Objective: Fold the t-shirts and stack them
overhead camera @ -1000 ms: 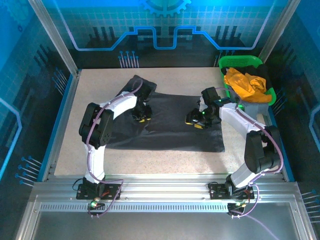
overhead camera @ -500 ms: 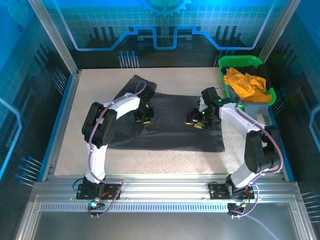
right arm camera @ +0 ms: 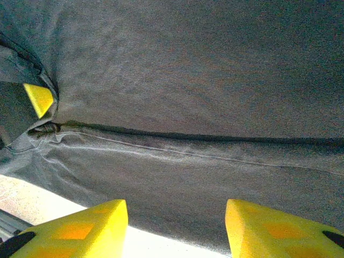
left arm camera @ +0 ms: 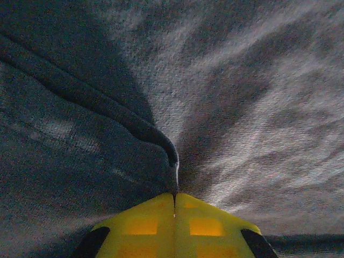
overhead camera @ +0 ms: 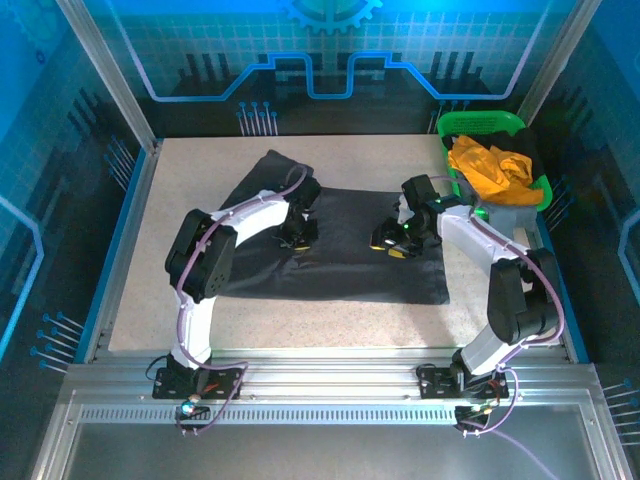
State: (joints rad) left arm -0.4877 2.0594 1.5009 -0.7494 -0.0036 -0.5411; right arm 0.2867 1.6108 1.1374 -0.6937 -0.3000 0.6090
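Observation:
A large black t-shirt (overhead camera: 350,270) lies spread flat on the table. My left gripper (overhead camera: 298,235) sits on its left part. In the left wrist view this gripper (left arm camera: 173,196) is shut, its yellow fingers (left arm camera: 142,226) pinching a raised fold of the dark cloth (left arm camera: 156,137). My right gripper (overhead camera: 392,243) rests over the shirt's right half. Its yellow fingertips (right arm camera: 110,215) stand apart above a hem seam (right arm camera: 188,153), and the gripper (right arm camera: 174,212) holds nothing. An orange-yellow t-shirt (overhead camera: 488,165) lies crumpled in the green basket (overhead camera: 478,123).
The green basket stands at the table's far right corner, close behind my right arm. Bare speckled tabletop (overhead camera: 190,170) shows to the left of and in front of the black shirt. Blue frame walls (overhead camera: 120,215) enclose the table.
My left gripper has shut on a fold of the black shirt and shifted a little to the right, drawing the cloth's left side inward. The right arm has stayed still.

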